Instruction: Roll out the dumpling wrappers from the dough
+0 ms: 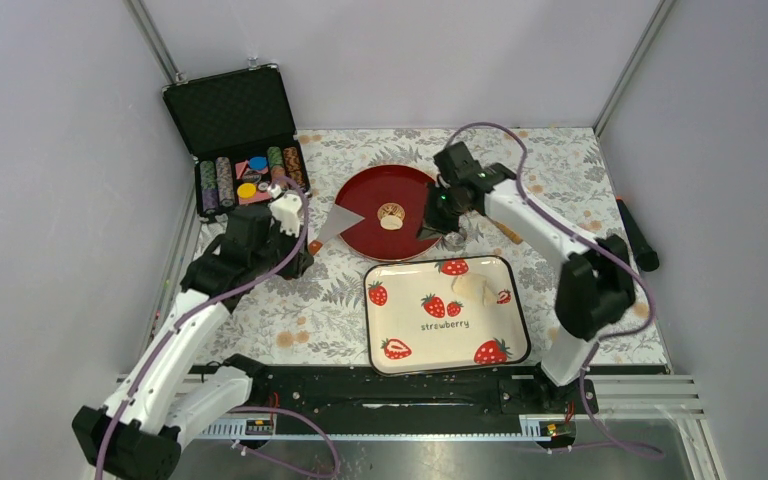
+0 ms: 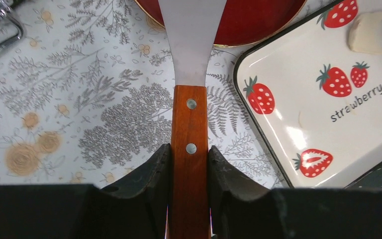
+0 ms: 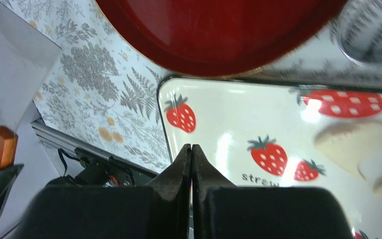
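The dough (image 1: pixel 474 288) lies on the strawberry tray (image 1: pixel 405 325), in its far right part. It seems soft, light and sticky, so better lift it from beneath. The left gripper (image 2: pixel 189 154) clamps the spatula (image 2: pixel 191 40) handle; the right gripper (image 3: pixel 191 149) is closed, empty.

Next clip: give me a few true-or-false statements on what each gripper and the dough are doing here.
1. The left gripper clamps a scraper by its wooden handle. True.
2. The right gripper holds the dough. False: it is shut on nothing; the dough lies on the strawberry tray.
3. The scraper's blade reaches over the red plate's rim. True.
4. The black case is closed. False: its lid stands open.
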`<action>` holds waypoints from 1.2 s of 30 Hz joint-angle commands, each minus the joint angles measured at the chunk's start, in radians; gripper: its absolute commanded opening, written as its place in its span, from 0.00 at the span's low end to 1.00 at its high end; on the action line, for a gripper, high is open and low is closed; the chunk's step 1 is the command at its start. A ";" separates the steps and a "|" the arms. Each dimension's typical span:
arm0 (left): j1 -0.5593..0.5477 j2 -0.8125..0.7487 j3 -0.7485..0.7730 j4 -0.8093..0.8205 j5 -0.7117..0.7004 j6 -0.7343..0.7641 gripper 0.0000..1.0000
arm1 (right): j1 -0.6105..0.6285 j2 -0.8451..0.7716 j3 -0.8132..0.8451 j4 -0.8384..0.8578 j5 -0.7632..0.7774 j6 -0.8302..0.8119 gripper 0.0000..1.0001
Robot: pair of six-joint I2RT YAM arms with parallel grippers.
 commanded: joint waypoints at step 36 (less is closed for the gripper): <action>0.007 -0.203 -0.436 0.211 -0.306 -0.636 0.00 | -0.035 -0.860 -0.747 0.047 0.176 -0.036 0.93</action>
